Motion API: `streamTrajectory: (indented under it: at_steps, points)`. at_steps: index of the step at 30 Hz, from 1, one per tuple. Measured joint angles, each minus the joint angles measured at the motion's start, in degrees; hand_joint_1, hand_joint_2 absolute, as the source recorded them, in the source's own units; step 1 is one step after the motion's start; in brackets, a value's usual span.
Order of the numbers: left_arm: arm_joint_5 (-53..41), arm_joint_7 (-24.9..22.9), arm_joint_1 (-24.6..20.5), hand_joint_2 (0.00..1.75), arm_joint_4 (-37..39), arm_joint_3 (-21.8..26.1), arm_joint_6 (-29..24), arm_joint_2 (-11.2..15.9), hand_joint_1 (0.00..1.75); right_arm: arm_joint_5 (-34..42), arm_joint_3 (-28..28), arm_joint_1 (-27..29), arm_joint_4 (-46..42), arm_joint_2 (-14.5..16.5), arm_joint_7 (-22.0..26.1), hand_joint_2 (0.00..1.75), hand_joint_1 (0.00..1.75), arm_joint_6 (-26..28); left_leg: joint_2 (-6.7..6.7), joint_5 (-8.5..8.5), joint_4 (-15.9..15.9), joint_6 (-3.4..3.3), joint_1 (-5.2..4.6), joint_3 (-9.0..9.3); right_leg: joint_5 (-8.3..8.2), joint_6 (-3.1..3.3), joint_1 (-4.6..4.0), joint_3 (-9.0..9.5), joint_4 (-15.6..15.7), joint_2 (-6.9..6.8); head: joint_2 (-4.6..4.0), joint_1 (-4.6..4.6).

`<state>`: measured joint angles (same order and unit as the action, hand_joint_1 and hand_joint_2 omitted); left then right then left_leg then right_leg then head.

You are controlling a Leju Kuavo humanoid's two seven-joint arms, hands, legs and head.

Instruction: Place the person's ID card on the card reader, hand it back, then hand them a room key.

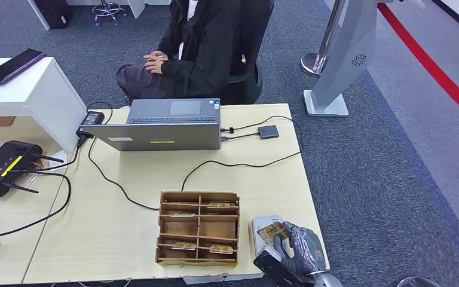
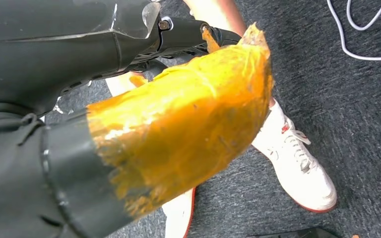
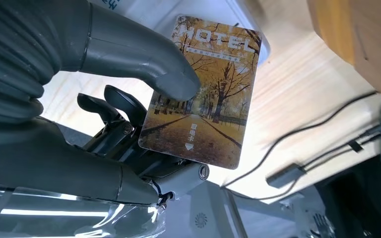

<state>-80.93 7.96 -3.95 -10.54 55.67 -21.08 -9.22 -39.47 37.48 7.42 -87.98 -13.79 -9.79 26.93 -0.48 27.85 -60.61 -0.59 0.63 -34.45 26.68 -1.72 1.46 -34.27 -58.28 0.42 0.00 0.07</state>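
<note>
Card [image 3: 203,94] in the right hand [image 1: 296,248] — a glossy rectangle printed with an autumn avenue of golden trees, the word HOTEL in pale capitals across one end and a small arrow with a few characters near the other. The thick grey thumb [image 3: 149,64] presses on its printed face while the darker fingers [image 3: 114,106] sit behind it, so the hand is grasping the card by one long edge. From the head view the hand holds it at the near right corner of the light wooden table [image 1: 131,215], over the white card reader [image 1: 262,230] that lies just beside the wooden compartment box [image 1: 198,227]; whether the card touches the reader I cannot tell.

Several more cards of the same gold look lie in the box's compartments. Farther back an open laptop [image 1: 164,124] faces a seated person in dark clothes [image 1: 197,51], hands clasped in the lap. A small dark square device [image 1: 268,131] lies to the laptop's right, cabled to it.

The left wrist view looks down at grey carpet and a white shoe [image 2: 297,163] — the left hand's state cannot be told.
</note>
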Motion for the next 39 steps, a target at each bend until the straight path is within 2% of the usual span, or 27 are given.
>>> streamTrajectory:
  at_steps: [12, 28, 39]
  points:
    - [0.46, 0.04, 0.02, 0.0, 0.0, 0.0, -0.02, -0.02, 0.0, -1.12, -1.01, 1.04, -3.29, 0.0, 1.29, 1.75, 1.75, 1.21, 0.0, 0.0, 0.0, 0.0, 0.0, -0.03, 0.0, 0.0, 0.0, -0.03, 0.0, 0.0, 0.0, 0.0]
    - [1.24, 0.35, 0.02, 0.0, 0.0, 0.02, -0.16, -0.08, 0.0, -9.57, -2.77, 3.58, -12.88, 0.48, 7.64, 1.75, 1.75, 9.0, 0.0, 0.01, 0.0, 0.0, 0.0, -0.04, 0.01, 0.0, 0.0, -0.03, 0.0, 0.0, 0.0, 0.0]
    - [1.18, 0.38, 0.02, 0.0, 0.0, 0.02, -0.16, -0.09, 0.0, -12.28, -3.4, 3.98, -16.18, 1.4, 10.15, 1.75, 1.75, 9.82, 0.0, 0.0, 0.0, 0.0, 0.0, -0.04, 0.01, 0.0, 0.0, -0.03, 0.0, 0.0, 0.0, 0.01]
